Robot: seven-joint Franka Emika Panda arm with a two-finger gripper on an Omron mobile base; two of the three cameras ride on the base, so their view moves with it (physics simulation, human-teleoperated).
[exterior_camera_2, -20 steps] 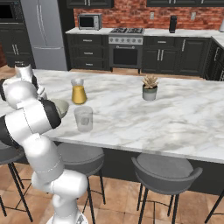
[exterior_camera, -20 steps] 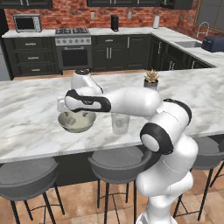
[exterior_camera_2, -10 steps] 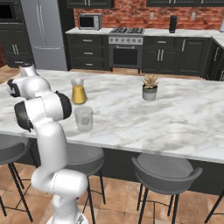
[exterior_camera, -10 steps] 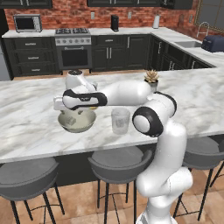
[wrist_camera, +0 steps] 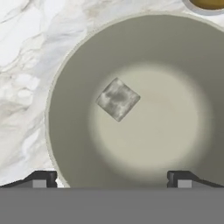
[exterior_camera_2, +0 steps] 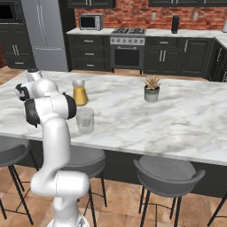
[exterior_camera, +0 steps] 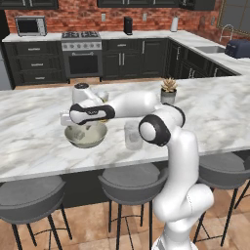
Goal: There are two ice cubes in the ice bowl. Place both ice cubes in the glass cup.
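Over the ice bowl (wrist_camera: 70, 144) the gripper (wrist_camera: 111, 179) hangs with jaws spread wide and empty, seemingly lining up on one ice cube (wrist_camera: 117, 99) inside, while the glass cup (exterior_camera: 133, 135) waits just beside.

We see a beige-grey ice bowl (wrist_camera: 70, 131) holding a pale, mottled grey-white ice cube (wrist_camera: 117, 99), all on a counter (exterior_camera: 39, 146) of white marble with grey veins. The glass cup (exterior_camera: 133, 135) is clear and colourless. A second glass vessel (exterior_camera_2: 79, 92) holds orange liquid. The stools (exterior_camera_2: 168, 175) are dark grey.
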